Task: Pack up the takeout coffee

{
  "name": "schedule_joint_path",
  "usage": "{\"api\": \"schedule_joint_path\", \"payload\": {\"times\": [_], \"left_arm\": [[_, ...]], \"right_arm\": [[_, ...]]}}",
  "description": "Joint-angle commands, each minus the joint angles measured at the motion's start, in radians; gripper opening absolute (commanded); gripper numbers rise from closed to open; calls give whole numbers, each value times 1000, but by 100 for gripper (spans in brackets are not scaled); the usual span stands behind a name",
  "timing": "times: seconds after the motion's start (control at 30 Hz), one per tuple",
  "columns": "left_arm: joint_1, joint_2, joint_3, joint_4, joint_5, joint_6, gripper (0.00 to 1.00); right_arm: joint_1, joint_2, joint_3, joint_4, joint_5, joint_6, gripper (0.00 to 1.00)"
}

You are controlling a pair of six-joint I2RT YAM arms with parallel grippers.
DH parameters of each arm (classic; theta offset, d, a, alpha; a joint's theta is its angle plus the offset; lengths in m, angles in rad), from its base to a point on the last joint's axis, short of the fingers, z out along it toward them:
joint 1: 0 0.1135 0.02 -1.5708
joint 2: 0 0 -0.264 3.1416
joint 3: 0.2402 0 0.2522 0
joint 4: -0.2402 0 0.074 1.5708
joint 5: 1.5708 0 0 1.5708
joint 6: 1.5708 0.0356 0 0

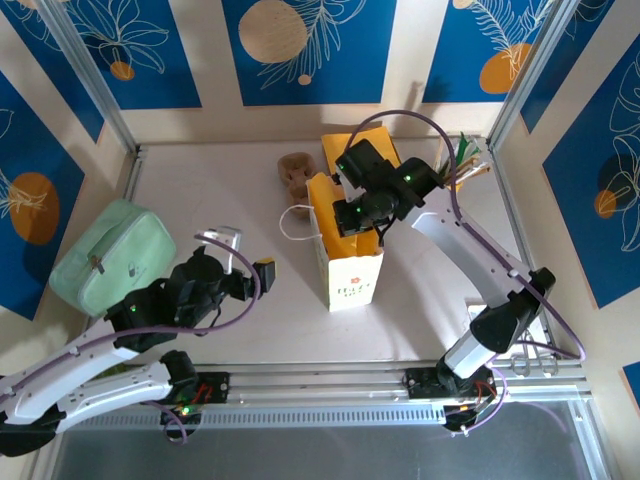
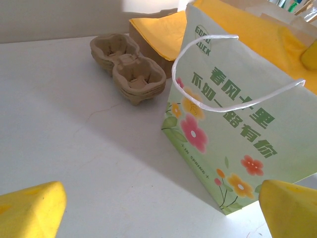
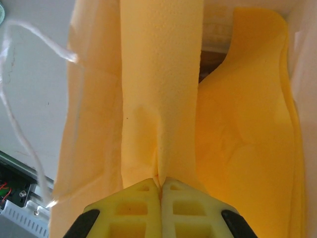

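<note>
The takeout coffee is out of view. A white paper bag [image 1: 352, 278] printed with flowers [image 2: 233, 114] stands upright mid-table, with yellow napkins inside. My right gripper [image 1: 353, 214] hangs over the bag's mouth, shut on a fold of yellow napkin [image 3: 159, 99] that is pinched between the fingertips [image 3: 160, 181]. My left gripper [image 1: 245, 258] is open high over the table to the left of the bag, with nothing between its yellow fingers [image 2: 29, 208].
A stack of brown cardboard cup carriers [image 1: 296, 172] [image 2: 129, 67] lies behind the bag, beside a box of yellow napkins [image 1: 362, 142] [image 2: 158, 34]. The yellow cup with straws [image 1: 462, 165] stands at the back right. A pale green pouch [image 1: 110, 255] rests at the left.
</note>
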Motion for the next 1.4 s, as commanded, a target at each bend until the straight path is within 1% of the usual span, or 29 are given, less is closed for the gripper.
{"api": "schedule_joint_path", "payload": {"times": [0.0, 0.07, 0.2, 0.37, 0.43, 0.6, 0.7, 0.77, 1.0, 1.23, 1.37], "left_arm": [[5, -15, -10, 2, -9, -14, 99], [5, -14, -11, 2, -8, -16, 99], [5, -18, -13, 0, -7, -18, 100], [5, -19, -14, 2, -9, -18, 99], [5, -18, -15, 3, -9, -17, 99], [5, -15, -14, 6, -10, -16, 99], [5, -10, -14, 9, -9, -16, 99], [5, -9, -14, 10, -7, -16, 99], [5, -7, -16, 14, -5, -17, 99], [5, -9, -19, 15, 0, -23, 99], [5, -12, -20, 9, -2, -26, 99]], "right_arm": [[-6, 24, -31, 8, -45, 33, 4], [-8, 32, -43, 8, -40, 38, 6], [-13, 50, -59, -6, -26, 56, 7], [-23, 64, -40, -58, 14, 85, 7], [-26, 55, -34, -61, 9, 88, 9], [-24, 33, 13, -73, 0, 81, 21], [-23, 20, 45, -67, 3, 75, 32], [-23, 14, 61, -57, 10, 72, 34], [-29, 5, 44, 53, -40, 48, 34], [-74, 12, -52, 235, -96, 50, 32], [-93, 43, -81, 281, -105, 55, 31]]}}
